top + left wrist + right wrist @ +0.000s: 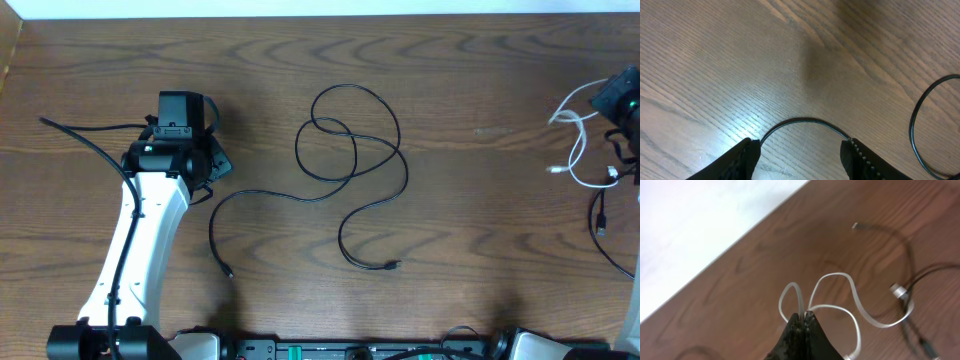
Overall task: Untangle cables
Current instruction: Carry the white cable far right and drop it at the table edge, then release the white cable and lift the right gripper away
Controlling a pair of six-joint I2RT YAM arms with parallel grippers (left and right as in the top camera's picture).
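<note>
Jaws spread on my left gripper (800, 150), black cable (800, 119) arcing between them, ready for a grab; right gripper (803, 317) clamps white cable (836, 275) aside.

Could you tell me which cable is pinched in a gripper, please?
The thin white cable, clamped in the shut right gripper; the long looped black cable just lies loose on the table beneath the open left gripper.

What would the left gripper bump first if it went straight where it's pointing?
Likely the black cable arching just ahead of the open left gripper, then the table; depth is unclear.
</note>
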